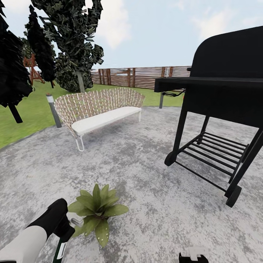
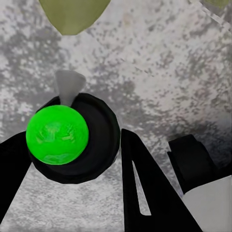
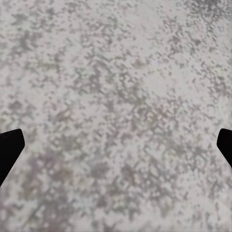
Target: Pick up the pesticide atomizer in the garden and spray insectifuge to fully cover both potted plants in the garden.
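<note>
Left gripper: black jaws pinch the small dark rounded pesticide atomizer from both sides. The atomizer has a black rounded body with a bright green round spot on its near face and a pale grey cone-shaped nozzle projecting beyond it. It is held clear above the mottled grey stone paving, just short of a broad green leaf tip.

In the head view, the black-and-white left arm reaches to the near edge of a low rosette of broad pointed green leaves, the potted plant, which stands on the paving. Its pot is hidden under the leaves.

Right gripper: jaws spread wide, black fingertips at opposite margins of the right wrist view, paving between them.

Beyond stand a woven wicker sofa with a white cushion, a black wheeled barbecue grill, dark trees and a brown slatted wooden fence
</note>
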Tool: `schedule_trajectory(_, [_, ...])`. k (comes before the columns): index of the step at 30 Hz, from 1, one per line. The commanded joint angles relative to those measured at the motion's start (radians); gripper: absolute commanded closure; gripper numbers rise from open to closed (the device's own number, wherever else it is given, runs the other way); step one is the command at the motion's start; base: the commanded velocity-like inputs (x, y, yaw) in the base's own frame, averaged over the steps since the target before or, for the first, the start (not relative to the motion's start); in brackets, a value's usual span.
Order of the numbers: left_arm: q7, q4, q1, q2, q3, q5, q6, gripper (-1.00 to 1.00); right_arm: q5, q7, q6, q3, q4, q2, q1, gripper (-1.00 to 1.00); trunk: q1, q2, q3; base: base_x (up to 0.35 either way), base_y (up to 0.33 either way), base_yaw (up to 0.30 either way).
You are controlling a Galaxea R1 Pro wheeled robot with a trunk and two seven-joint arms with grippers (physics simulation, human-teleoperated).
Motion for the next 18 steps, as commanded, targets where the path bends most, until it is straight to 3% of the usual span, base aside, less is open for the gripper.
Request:
schedule_trajectory(1, [-0.010,-0.001,0.000,0.000,0.001,-0.009,0.004,1.00,-0.010,-0.002,-0.004,0.008,0.000,0.000,-0.001,-1.00,0.004,-0.007,-0.006,0.000,0.000,0.000])
schedule_trajectory(6, [-0.009,0.001,0.002,0.005,0.001,-0.009,0.002,1.00,-0.010,-0.002,-0.003,0.008,0.000,0.000,-0.001,-1.00,0.016,-0.028,-0.030,0.000,0.000,0.000])
schedule_trajectory(10, [-0.009,-0.001,0.030,0.017,0.004,-0.009,-0.011,1.00,-0.008,-0.002,-0.003,0.009,0.001,0.000,-0.001,-1.00,0.016,-0.028,-0.030,0.000,0.000,0.000])
schedule_trajectory(18, [-0.006,-0.011,0.071,0.037,0.005,-0.008,-0.119,1.00,-0.005,-0.001,-0.004,0.011,0.005,-0.004,-0.001,-1.00,0.016,-0.028,-0.031,0.000,0.000,0.000])
